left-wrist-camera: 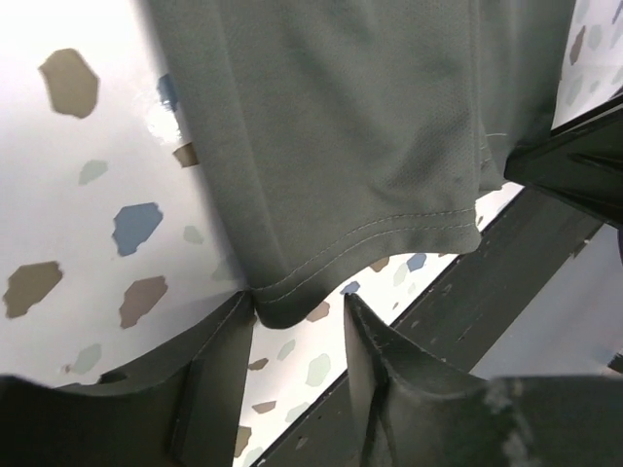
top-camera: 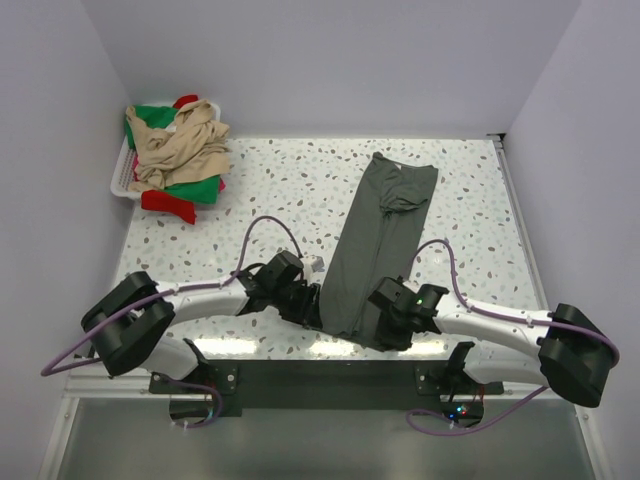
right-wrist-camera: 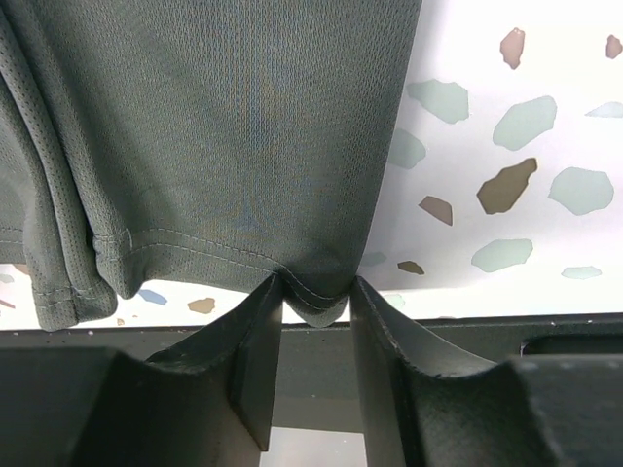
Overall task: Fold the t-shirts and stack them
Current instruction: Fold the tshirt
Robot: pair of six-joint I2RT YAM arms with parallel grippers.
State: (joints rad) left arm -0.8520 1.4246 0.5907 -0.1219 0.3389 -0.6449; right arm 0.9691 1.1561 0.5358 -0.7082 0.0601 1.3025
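The dark grey t-shirt point(top-camera: 385, 240) lies on the table folded lengthwise into a long strip, collar and white label point(top-camera: 397, 168) at the far end. My left gripper point(top-camera: 305, 305) is open at the hem's near left corner; in the left wrist view point(left-wrist-camera: 300, 302) the hem corner point(left-wrist-camera: 282, 306) touches one fingertip. My right gripper point(top-camera: 385, 325) is at the near right corner; in the right wrist view point(right-wrist-camera: 315, 287) the jaws stand apart with the hem corner point(right-wrist-camera: 321, 302) sagging between the tips. Beige point(top-camera: 185, 145), green point(top-camera: 200, 190) and red point(top-camera: 170, 205) shirts are piled at the far left.
A white plastic basket point(top-camera: 118, 180) holds the pile at the far left corner, with cloth spilling over its side. The speckled table point(top-camera: 270, 180) ends at a dark rail point(right-wrist-camera: 487, 336) right under the hem. Walls close the left, back and right.
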